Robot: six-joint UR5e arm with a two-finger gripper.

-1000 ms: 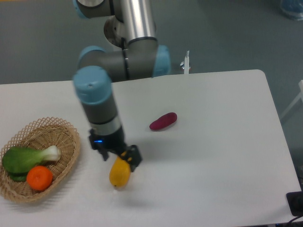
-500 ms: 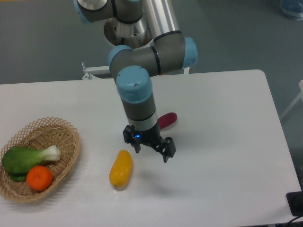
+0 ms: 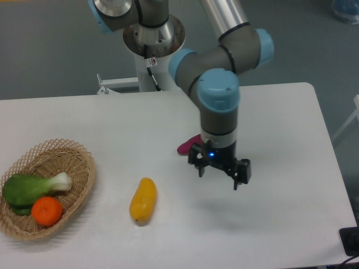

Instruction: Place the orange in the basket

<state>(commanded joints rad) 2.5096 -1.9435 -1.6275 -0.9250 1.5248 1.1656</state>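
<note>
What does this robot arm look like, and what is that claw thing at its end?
The arm is built of silver-grey metal tubes joined by dark grey joints with light blue round caps. A thin cable runs along its base. At the end sits a black claw with two short fingers and a small blue light glowing on it.

A white rectangular bench carries an elongated yellow-orange mango-like fruit lying left of centre near the front. A purple oblong vegetable lies farther back, partly hidden. At far left lies a green leafy vegetable with a pale stalk.
</note>
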